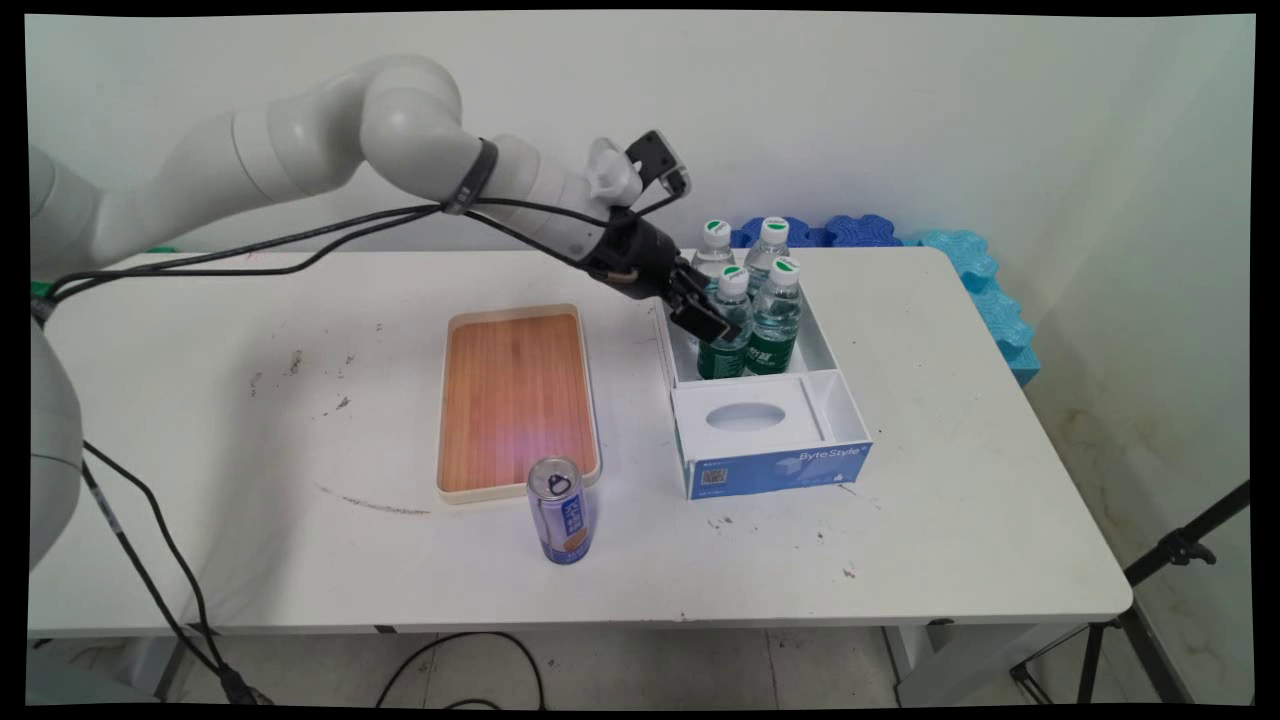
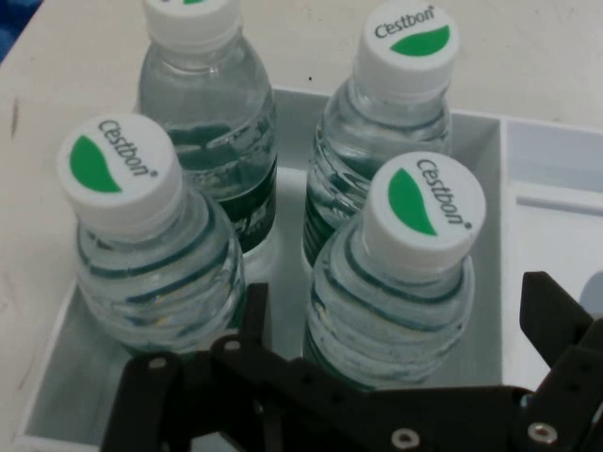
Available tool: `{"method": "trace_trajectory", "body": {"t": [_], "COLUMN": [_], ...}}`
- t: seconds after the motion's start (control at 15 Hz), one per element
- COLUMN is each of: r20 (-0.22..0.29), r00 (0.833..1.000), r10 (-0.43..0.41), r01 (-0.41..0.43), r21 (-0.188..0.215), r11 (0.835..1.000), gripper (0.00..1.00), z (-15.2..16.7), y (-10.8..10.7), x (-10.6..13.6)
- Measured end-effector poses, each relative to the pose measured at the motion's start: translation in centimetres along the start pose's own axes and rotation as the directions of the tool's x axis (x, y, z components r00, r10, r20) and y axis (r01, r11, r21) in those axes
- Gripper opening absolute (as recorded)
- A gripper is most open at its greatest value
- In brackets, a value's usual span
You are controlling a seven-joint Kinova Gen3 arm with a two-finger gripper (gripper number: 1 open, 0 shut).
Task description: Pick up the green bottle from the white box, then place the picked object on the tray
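Four water bottles (image 2: 396, 273) stand in a box (image 1: 790, 465), jaws (image 2: 396, 325) straddling one.

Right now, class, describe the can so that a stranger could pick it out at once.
On the white table, find the wooden tray beside the box of bottles. The can stands upright at the tray's near corner, on the box's side. It alone is metal, bluish-purple with a ring-pull top.

A wooden tray (image 1: 515, 400), a purple can (image 1: 561, 510), and blue foam mats (image 1: 975, 270) flank a white box (image 1: 770, 440) holding four water bottles (image 1: 755, 310).
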Motion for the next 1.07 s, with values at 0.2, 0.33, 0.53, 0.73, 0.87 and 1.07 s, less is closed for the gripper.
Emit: {"method": "trace_trajectory", "body": {"t": [0.2,0.33,0.53,0.73,0.87,1.07], "r20": [-0.001,-0.002,-0.003,-0.011,-0.027,-0.055], "r00": [1.000,1.000,1.000,1.000,1.000,0.998], "r10": [0.007,0.014,0.015,0.012,0.011,0.017], "r01": [-0.007,-0.014,-0.015,-0.012,-0.011,-0.017], "r21": [-0.001,0.000,0.001,0.000,-0.001,0.001], "r11": [1.000,1.000,1.000,1.000,1.000,1.000], "gripper": [0.00,0.00,0.00,0.00,0.00,0.00], "z": [0.9,1.4,1.8,1.7,0.8,-1.4], "y": [-0.1,-0.2,-0.2,-0.2,-0.1,0.1], "x": [0.0,0.1,0.0,0.2,0.6,1.4]}}
